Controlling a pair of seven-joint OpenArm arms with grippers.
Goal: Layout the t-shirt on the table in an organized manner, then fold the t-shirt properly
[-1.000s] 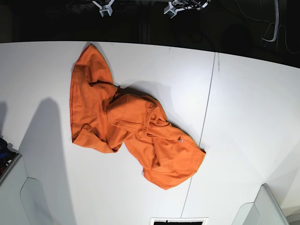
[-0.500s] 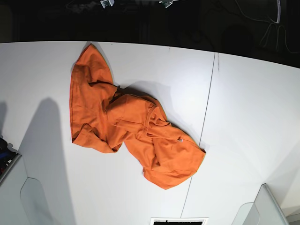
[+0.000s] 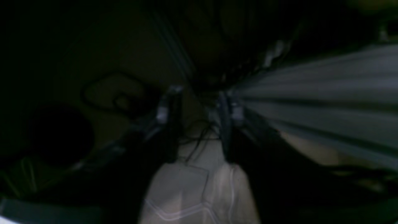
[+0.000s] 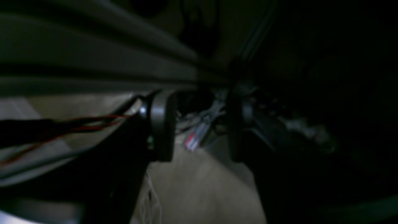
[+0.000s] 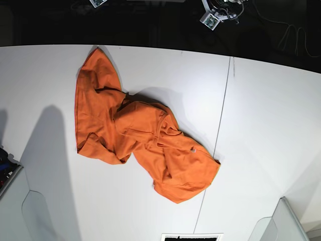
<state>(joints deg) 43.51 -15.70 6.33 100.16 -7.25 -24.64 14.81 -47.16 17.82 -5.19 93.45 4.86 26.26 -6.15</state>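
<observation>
The orange t-shirt (image 5: 140,130) lies crumpled in a twisted heap on the white table (image 5: 261,125), left of the thin dark seam (image 5: 223,100). A small white tag (image 5: 193,149) shows near its lower right part. Both grippers are high above the table's far edge, well apart from the shirt. My left gripper (image 5: 213,17) shows at the top right of the base view, my right gripper (image 5: 98,2) at the top left edge. In the dark wrist views the left gripper (image 3: 197,124) and the right gripper (image 4: 199,124) both stand open and empty.
Translucent grey arm covers sit at the bottom corners (image 5: 286,221) (image 5: 20,201). A dark vent-like panel (image 5: 191,237) is at the front edge. Cables (image 5: 293,25) hang in the dark background at the back right.
Both grippers shifted along the top edge: the left one moved right, the right one moved left and partly out of view. The t-shirt has not moved.
</observation>
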